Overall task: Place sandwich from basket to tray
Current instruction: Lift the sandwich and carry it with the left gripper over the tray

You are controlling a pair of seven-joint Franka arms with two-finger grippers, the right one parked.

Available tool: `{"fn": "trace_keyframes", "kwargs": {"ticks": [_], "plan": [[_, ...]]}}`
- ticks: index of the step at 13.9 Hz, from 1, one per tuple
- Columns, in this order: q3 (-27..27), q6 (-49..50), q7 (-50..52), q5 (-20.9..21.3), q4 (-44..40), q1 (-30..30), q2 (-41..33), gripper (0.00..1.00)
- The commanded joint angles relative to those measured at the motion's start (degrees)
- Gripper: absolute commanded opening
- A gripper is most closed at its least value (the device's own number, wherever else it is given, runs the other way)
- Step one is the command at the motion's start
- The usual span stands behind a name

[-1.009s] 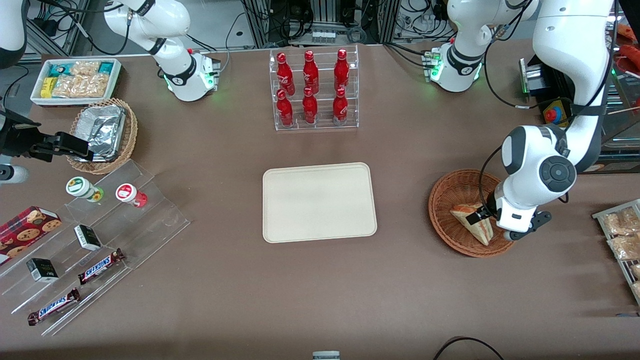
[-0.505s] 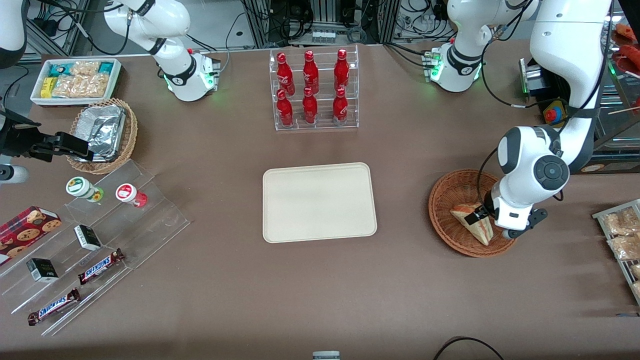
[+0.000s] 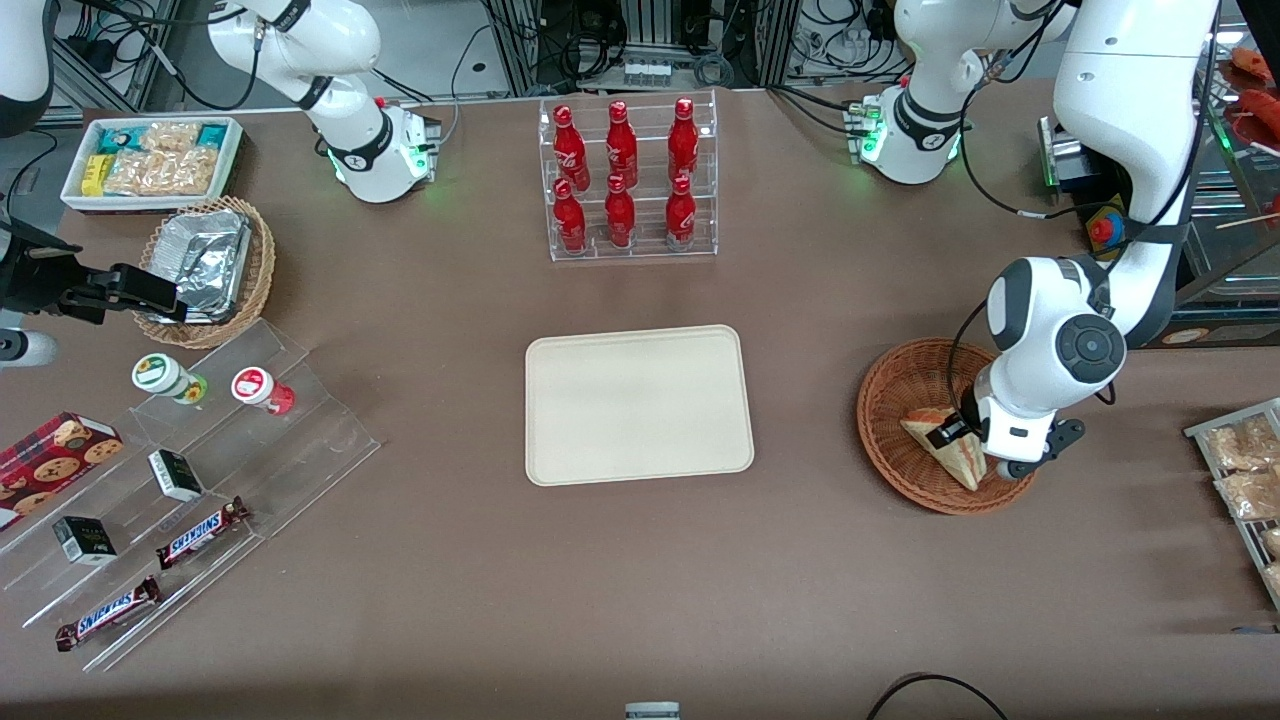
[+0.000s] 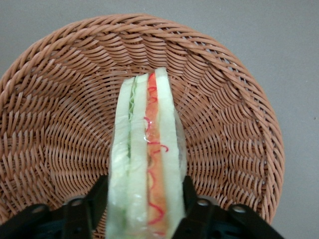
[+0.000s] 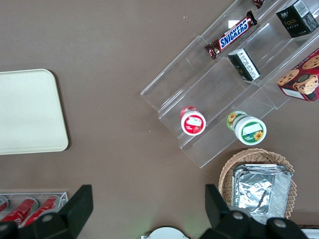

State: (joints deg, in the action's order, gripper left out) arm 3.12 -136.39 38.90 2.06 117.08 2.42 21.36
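The sandwich point(image 3: 945, 446) is a pale bread wedge with red-orange and green filling, inside the reddish-brown wicker basket point(image 3: 893, 400) toward the working arm's end of the table. In the left wrist view the sandwich point(image 4: 147, 159) stands on edge over the basket point(image 4: 55, 114). My left gripper point(image 3: 962, 440) is over the basket with a black finger pressed on each bread face, shut on the sandwich point(image 4: 146, 211). The cream tray point(image 3: 638, 403) lies at the table's middle, bare; it also shows in the right wrist view point(image 5: 27, 112).
A clear rack of red bottles point(image 3: 627, 180) stands farther from the camera than the tray. Bagged snacks point(image 3: 1240, 470) lie at the working arm's table edge. A clear stepped shelf with cups and candy bars point(image 3: 190, 470), a foil-lined basket point(image 3: 205, 265) and a white snack bin point(image 3: 150, 160) sit toward the parked arm's end.
The working arm's wrist has shifted slightly toward the tray and away from the camera, the gripper staying on the sandwich; the sandwich has barely moved in the basket.
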Motion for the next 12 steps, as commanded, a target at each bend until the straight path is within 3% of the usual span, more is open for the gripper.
{"fn": "trace_keyframes", "kwargs": {"ticks": [1,7,12], "plan": [[0.1,0.4,1.7,0.7,-1.8,0.2,-0.4,0.0],[3.2,17.2,-2.0,1.5,-8.5,0.3,-7.5,0.0],[16.6,26.1,0.5,1.5,-16.0,0.4,-8.4,0.0]]}}
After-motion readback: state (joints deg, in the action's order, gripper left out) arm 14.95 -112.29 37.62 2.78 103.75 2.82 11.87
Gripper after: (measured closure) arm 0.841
